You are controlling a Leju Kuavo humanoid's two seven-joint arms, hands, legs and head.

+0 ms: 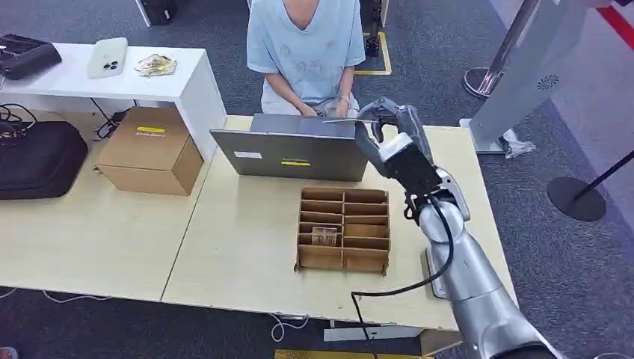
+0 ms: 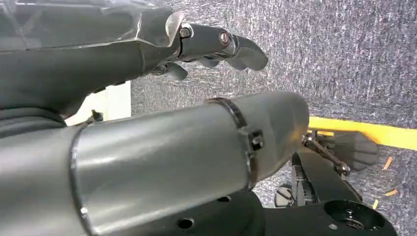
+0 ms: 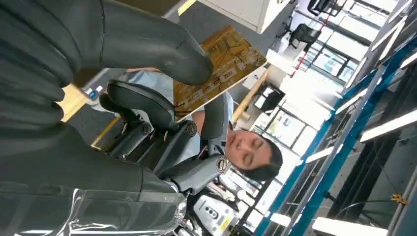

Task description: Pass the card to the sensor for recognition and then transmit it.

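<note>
While my right hand [image 1: 390,137] reaches over the laptop [image 1: 295,153] in the head view, the card [image 1: 350,120] shows edge-on at its fingertips, facing the person [image 1: 306,45]; a slack pinch may drop it. Right wrist view: thumb and fingers pinch the card's corner. Left wrist view: left hand [image 2: 211,46] hangs, open, holding nothing

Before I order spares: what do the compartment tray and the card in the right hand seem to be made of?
Compartment tray: looks like plain brown cardboard, matte, with thin slotted dividers. Card: seemingly stiff plastic or coated board, golden-brown print, flat; hard to say which.
</note>
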